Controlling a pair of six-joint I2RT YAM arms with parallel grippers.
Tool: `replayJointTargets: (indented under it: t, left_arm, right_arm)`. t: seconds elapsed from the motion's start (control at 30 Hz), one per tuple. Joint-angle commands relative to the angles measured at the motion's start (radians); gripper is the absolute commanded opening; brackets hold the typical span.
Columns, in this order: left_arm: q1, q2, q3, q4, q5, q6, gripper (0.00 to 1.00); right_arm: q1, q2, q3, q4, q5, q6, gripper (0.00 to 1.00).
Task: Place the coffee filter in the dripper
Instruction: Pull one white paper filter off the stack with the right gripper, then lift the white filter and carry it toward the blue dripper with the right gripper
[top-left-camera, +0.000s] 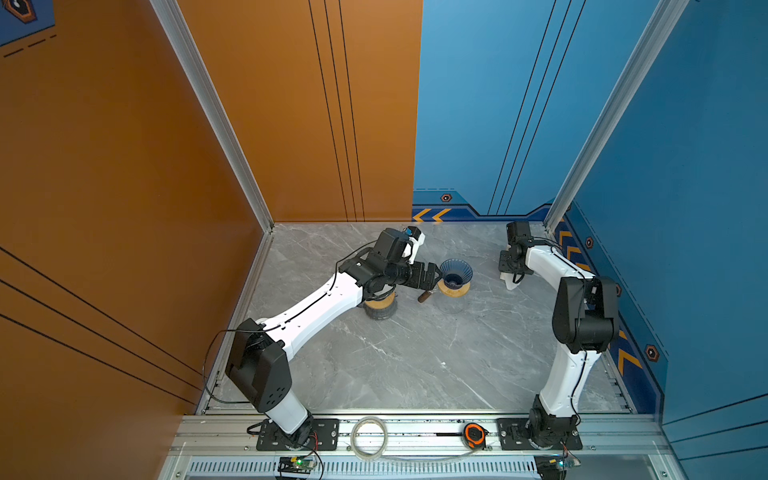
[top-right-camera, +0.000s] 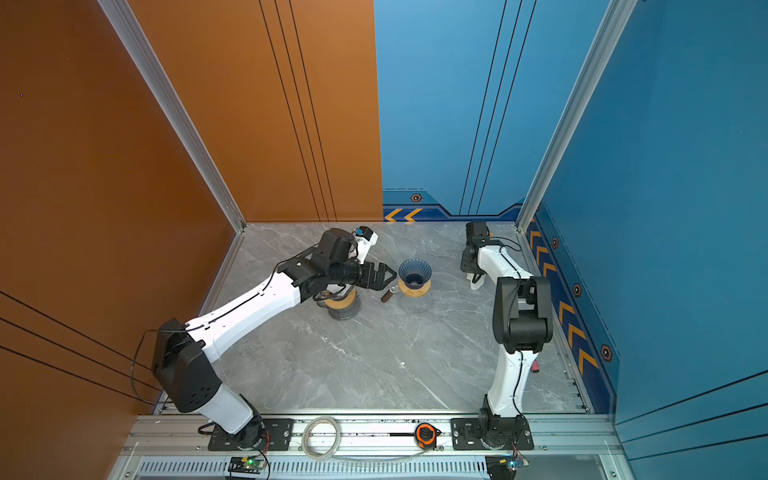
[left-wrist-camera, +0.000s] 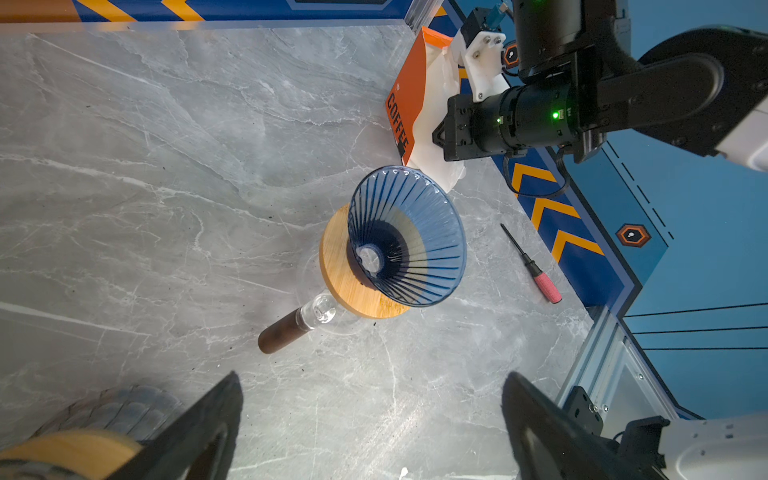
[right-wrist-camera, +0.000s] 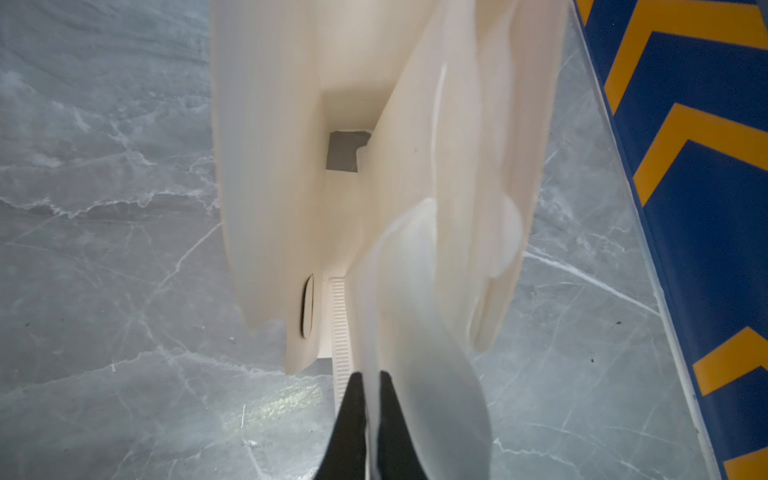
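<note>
Grey marble desk (top-left-camera: 415, 353). Right claw (right-wrist-camera: 371, 386) is clamped on the coffee filter (right-wrist-camera: 415, 353) edge, at the white holder (right-wrist-camera: 266, 166); left claw (left-wrist-camera: 372, 378) is spread wide, facing the dripper (left-wrist-camera: 409, 232). Filter judged light, limp, tearable: hold its rim gently.

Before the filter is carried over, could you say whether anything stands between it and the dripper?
Nothing visible does: the table between the coffee filter, pinched by the right gripper at its holder, and the dripper is bare. The open left gripper sits beyond it.

Grey marble tabletop (top-left-camera: 415, 353); orange wall (top-left-camera: 104, 166) left, blue wall (top-left-camera: 685, 145) right; aluminium corner posts (top-left-camera: 217, 116); yellow chevron trim (top-left-camera: 432, 215).
</note>
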Motion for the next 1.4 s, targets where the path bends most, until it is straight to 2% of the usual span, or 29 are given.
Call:
replayJointTargets:
  t: [0.0,0.33,0.77,1.07,1.37]
  left_arm:
    - [-0.003,0.01,0.023,-0.019,0.015,-0.006,0.98]
    - [-0.004,0.01,0.029,-0.022,0.015,-0.006,0.98]
    - [-0.014,-0.012,0.032,-0.022,0.02,-0.003,0.98]
    - [-0.025,-0.044,0.034,-0.021,0.016,0.004,0.98]
    - [-0.026,-0.082,0.027,-0.032,0.012,0.024,0.98]
  right_arm:
    - [-0.007,0.015,0.031,-0.018,0.013,0.009,0.01]
    - [-0.006,-0.016,0.013,-0.017,-0.006,0.013,0.0]
    - [0.004,-0.203,-0.072,-0.07,-0.082,0.04,0.0]
    - [0.026,-0.365,-0.066,-0.198,-0.173,0.012,0.0]
    - [0.069,-0.441,0.097,-0.452,-0.335,-0.079,0.0]
